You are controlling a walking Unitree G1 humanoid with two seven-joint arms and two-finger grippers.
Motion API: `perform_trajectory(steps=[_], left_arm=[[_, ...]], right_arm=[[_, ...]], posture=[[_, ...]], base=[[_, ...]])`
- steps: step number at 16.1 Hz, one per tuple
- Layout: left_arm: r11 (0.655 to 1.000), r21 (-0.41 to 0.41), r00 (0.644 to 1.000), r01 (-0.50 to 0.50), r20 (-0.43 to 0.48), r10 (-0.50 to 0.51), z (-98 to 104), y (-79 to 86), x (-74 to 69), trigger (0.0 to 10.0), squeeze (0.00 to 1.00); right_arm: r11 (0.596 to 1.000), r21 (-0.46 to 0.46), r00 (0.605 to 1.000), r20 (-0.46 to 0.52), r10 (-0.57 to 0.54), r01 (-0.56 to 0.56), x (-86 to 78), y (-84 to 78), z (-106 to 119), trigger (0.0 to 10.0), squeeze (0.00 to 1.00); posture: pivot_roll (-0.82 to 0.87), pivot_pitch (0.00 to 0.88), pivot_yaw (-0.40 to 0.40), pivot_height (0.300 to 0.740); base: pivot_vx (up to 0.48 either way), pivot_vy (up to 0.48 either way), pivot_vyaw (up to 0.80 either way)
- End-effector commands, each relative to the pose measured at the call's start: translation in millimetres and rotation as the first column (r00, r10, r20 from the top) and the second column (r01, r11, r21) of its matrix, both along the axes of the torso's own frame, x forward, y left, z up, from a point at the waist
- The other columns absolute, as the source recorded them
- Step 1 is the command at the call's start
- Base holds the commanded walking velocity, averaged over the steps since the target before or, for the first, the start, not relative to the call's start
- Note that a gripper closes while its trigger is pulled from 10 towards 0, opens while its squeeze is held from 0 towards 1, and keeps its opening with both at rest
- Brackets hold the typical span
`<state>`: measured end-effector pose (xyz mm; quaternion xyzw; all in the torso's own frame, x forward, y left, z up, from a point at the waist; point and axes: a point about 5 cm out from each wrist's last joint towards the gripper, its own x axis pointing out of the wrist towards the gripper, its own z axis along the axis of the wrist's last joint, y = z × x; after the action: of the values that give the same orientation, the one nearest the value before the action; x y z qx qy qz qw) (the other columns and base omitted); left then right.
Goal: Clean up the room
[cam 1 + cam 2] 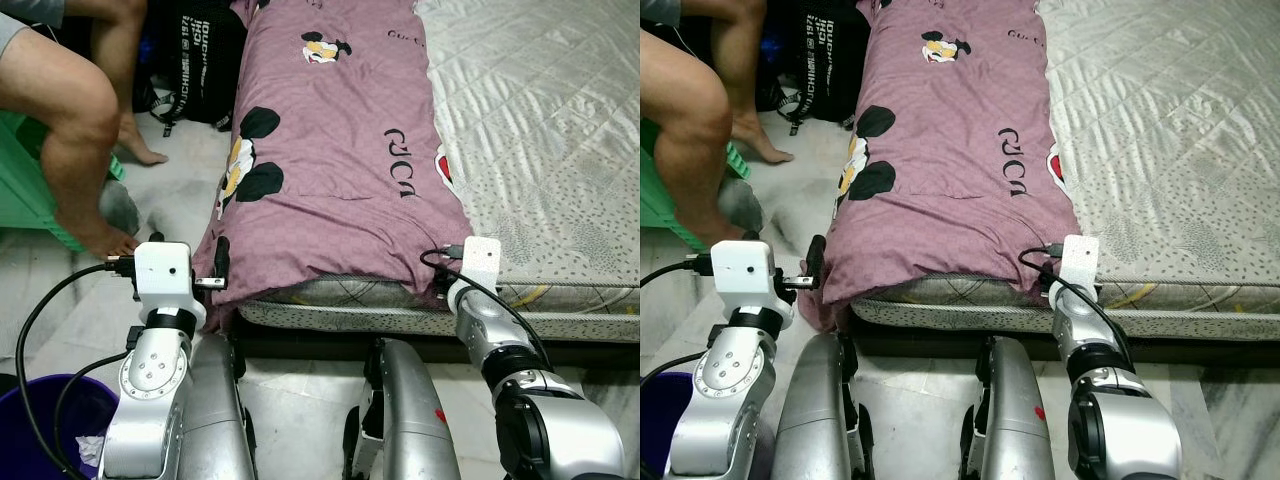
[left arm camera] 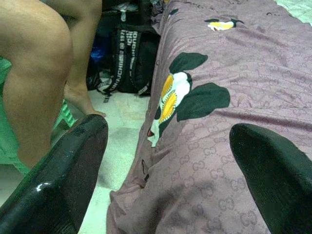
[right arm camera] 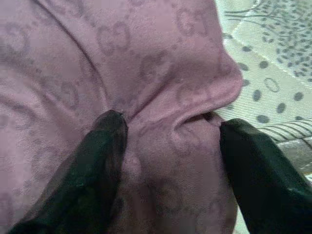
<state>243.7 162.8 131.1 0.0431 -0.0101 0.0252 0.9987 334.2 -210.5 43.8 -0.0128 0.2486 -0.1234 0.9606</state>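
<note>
While the right gripper (image 3: 168,165) is pressing into the purple blanket (image 1: 340,150) at its near corner, fingers spread around a fold, the left gripper (image 2: 170,185) is hovering wide at the blanket's seven o'clock edge. A person's leg (image 1: 70,130) is standing at ten o'clock beside the mattress (image 1: 560,130).

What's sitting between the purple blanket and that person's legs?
Bare pale floor, with a black backpack farther back against the blanket; the left eye view shows it. The left end effector hangs open at the blanket's near corner.
</note>
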Motion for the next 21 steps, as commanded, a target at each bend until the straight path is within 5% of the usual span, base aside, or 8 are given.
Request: perform_trajectory(steps=[1, 7, 11, 15, 16, 17, 21], left_arm=[[1.0, 0.009, 1.0, -0.004, -0.01, 0.004, -1, 1.4, -1.0, 10.0, 0.0], [1.0, 0.01, 1.0, -0.012, -0.005, 0.012, 1, 3.2, -1.3, 10.0, 0.0], [1.0, 0.007, 1.0, -0.01, -0.003, 0.01, 0, 1.3, 1.0, 10.0, 0.0], [1.0, 0.006, 1.0, -0.009, 0.003, 0.009, 1, 0.7, 3.7, 10.0, 0.0], [1.0, 0.006, 1.0, -0.009, 0.004, 0.009, 1, 0.6, 4.3, 10.0, 0.0], [1.0, 0.006, 1.0, -0.01, 0.005, 0.01, 1, 0.4, 5.0, 10.0, 0.0], [1.0, 0.001, 1.0, -0.012, 0.01, 0.012, 1, -1.1, 6.2, 10.0, 0.0]], right_arm=[[1.0, 0.007, 0.998, -0.066, 0.009, -0.009, -7.7, 0.5, -11, 0.0, 0.0], [1.0, 0.011, 0.993, -0.12, 0.018, -0.016, -21.6, -14.4, -24, 0.0, 0.0], [0.999, -0.037, 0.977, -0.213, 0.006, -0.014, -48.3, -31.5, -45, 0.0, 0.0], [0.995, -0.099, 0.998, -0.06, -0.035, 0.029, -34.0, -41.8, -23, 0.0, 0.0], [0.994, -0.097, 0.999, -0.003, -0.042, 0.042, -27.9, -42.0, -14, 3.3, 0.0], [0.993, -0.107, 0.996, 0.076, -0.039, 0.047, -21.0, -42.2, -2, 10.0, 1.0], [0.985, -0.163, 0.982, 0.187, -0.019, 0.051, -9.0, -39.3, 20, 10.0, 1.0]], posture=[[0.16, 0.165, -0.024, 0.542], [0.16, 0.161, -0.029, 0.542], [0.15, 0.153, -0.031, 0.542], [0.14, 0.144, -0.028, 0.542], [0.14, 0.14, -0.028, 0.542], [0.14, 0.137, -0.029, 0.542], [0.14, 0.13, -0.038, 0.542]], base=[[0.0, 0.0, 0.0], [0.0, 0.0, 0.0], [0.0, 0.0, 0.0], [0.0, 0.0, 0.0], [0.0, 0.0, 0.0], [0.0, 0.0, 0.0], [0.0, 0.0, 0.0]])
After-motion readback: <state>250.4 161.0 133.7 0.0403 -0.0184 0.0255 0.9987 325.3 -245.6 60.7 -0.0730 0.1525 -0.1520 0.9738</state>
